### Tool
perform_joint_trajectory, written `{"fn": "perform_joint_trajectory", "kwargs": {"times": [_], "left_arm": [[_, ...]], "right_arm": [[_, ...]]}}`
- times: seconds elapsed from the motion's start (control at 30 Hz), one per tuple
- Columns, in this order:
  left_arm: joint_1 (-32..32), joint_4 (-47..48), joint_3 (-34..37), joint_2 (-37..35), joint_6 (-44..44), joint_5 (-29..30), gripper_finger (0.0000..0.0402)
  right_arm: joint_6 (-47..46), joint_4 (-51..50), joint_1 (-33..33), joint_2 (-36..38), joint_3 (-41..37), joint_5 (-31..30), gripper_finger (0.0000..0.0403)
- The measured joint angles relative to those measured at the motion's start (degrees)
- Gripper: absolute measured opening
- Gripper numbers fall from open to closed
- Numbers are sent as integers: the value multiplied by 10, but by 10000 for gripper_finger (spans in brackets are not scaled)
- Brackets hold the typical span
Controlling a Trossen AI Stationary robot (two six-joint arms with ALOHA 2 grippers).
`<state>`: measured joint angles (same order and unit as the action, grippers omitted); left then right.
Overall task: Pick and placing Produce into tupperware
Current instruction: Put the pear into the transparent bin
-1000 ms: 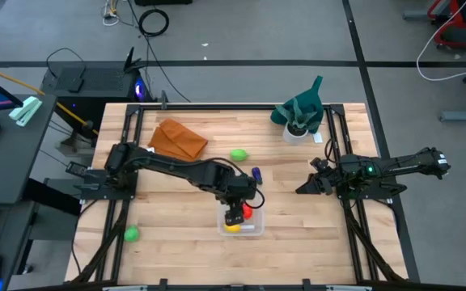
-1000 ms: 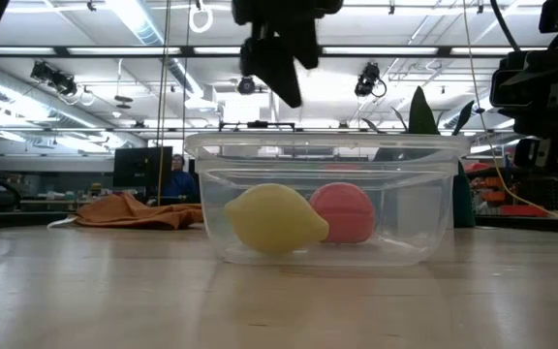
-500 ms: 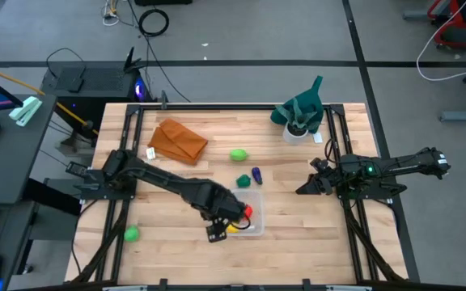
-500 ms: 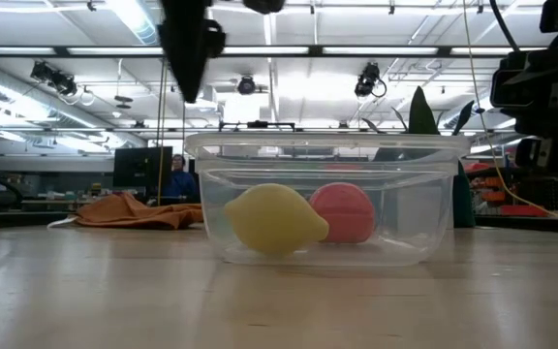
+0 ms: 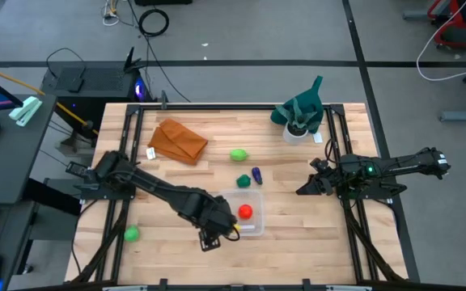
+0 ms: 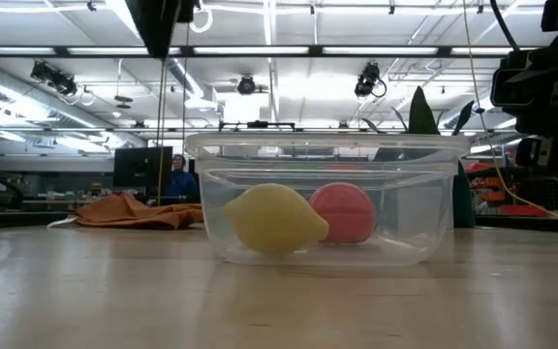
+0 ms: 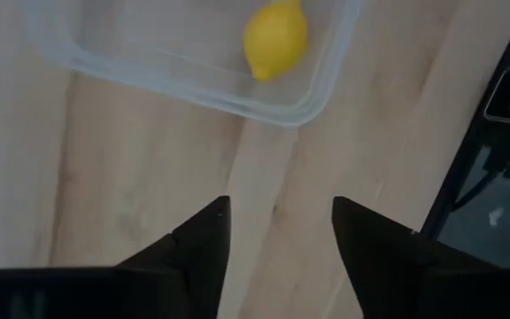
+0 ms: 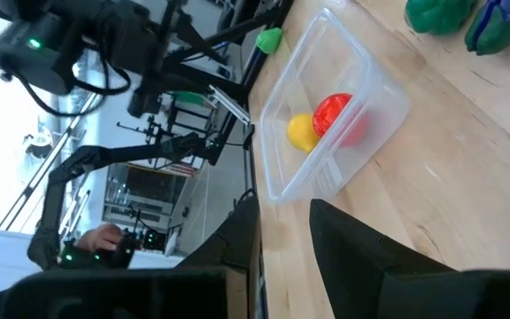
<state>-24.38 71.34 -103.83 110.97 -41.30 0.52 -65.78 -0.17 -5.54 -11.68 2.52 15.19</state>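
The clear tub (image 5: 250,217) stands near the table's near edge with the yellow lemon (image 7: 275,40) and the red piece (image 5: 245,212) lying on its floor; the low view shows both (image 6: 274,221) (image 6: 342,213). On the bare wood lie a light green piece (image 5: 238,154), the dark green piece (image 5: 243,180), the purple piece (image 5: 256,175) and a second light green piece (image 5: 131,234). My left gripper (image 5: 209,240) (image 7: 279,206) hangs open and empty above the wood just off the tub's near left corner. My right gripper (image 5: 306,187) (image 8: 283,208) waits open to the tub's right.
An orange-brown cloth (image 5: 177,140) lies at the far left. A dark green cloth with a white cup (image 5: 299,120) stands at the far right corner. Bare wood stretches between the tub and the near left green piece. Metal frame rails (image 5: 112,234) run along both table sides.
My left gripper has left the space over the tub. It has moved up and toward the table's left and near edge, and stays open. The lemon and the red piece have lain still in the tub.
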Motion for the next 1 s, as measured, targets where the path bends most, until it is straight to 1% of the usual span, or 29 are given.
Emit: {"fn": "perform_joint_trajectory", "kwargs": {"times": [0.13, 0.27, 0.37, 0.53, 0.57, 0.63, 0.77, 1.0], "left_arm": [[-3, 12, 0, -37, -23, 32, 180], [-13, 32, 0, -84, -51, 70, 168], [-25, 70, 0, -111, -78, 75, 162], [-59, 180, 0, -146, -125, 71, 156], [-66, 188, 0, -153, -137, 66, 156], [-79, 182, 8, -176, -150, 56, 155], [-104, 187, 12, -211, -206, 58, 154], [-158, 187, 12, -259, -278, 113, 134]], "right_arm": [[0, 2, 0, 0, 0, 0, 68], [1, 2, 0, 0, 0, 0, 68], [3, 2, 0, 0, 0, 1, 68], [4, 2, 0, 0, 0, 1, 68], [4, 2, 0, 0, 0, 1, 68], [7, 2, 0, 0, 0, 1, 68], [12, 0, 0, 0, 0, 2, 68], [14, 0, 0, 0, 0, 1, 68]]}}
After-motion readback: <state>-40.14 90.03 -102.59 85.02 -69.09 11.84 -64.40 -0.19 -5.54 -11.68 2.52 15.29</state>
